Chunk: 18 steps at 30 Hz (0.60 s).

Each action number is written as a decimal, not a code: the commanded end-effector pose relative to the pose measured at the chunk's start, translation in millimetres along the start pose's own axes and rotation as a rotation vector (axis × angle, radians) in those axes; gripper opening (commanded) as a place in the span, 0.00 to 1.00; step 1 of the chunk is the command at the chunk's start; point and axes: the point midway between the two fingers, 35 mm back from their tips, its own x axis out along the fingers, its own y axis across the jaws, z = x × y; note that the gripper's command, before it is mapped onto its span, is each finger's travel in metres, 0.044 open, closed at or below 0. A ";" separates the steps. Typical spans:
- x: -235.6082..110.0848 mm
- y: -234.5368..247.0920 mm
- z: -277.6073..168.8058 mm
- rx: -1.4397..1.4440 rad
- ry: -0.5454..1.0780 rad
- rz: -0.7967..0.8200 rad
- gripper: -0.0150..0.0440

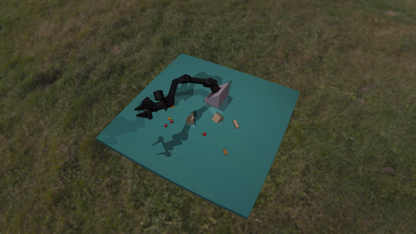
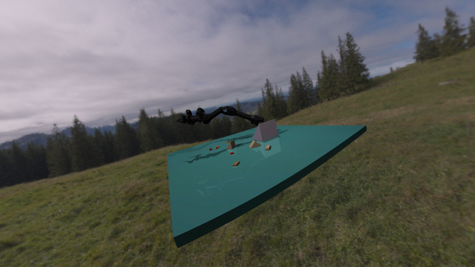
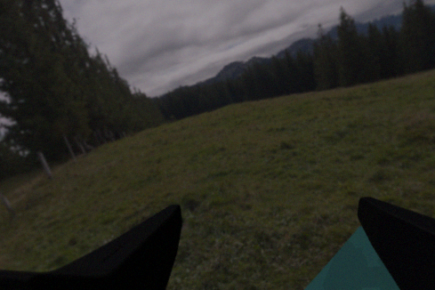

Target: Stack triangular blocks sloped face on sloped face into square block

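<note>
One tan triangular block (image 1: 190, 119) (image 2: 231, 145) stands on the teal table (image 1: 196, 163) (image 2: 224, 197), with a steep peak. The other tan triangular block (image 1: 217, 117) (image 2: 255, 144) rests on the table a short way off, with its peak upward and a triangular end showing in the exterior view. The two are apart. My gripper (image 1: 136, 112) (image 2: 179, 120) (image 3: 269, 211) is open and empty, raised high above the table's left part, away from both blocks. Neither block shows in the wrist view.
A large pale purple wedge (image 1: 218, 98) (image 2: 267, 130) stands by the arm's base. Two small oblong wooden blocks (image 1: 235, 123) (image 1: 225, 151) lie on the right and nearer the front. Small red pieces (image 1: 204, 134) (image 1: 165, 125) and orange pieces (image 1: 169, 118) (image 1: 172, 106) are scattered around the left triangular block.
</note>
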 end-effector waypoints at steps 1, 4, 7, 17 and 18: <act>-0.4 2.0 -1.8 -0.011 0.007 0.007 0.98; -8.5 29.8 -28.2 -0.161 0.099 0.117 1.00; -26.0 63.0 -63.6 -0.354 0.205 0.272 1.00; -120.3 131.7 -165.5 -0.889 0.431 0.828 1.00; -132.0 135.3 -174.1 -0.936 0.446 0.888 1.00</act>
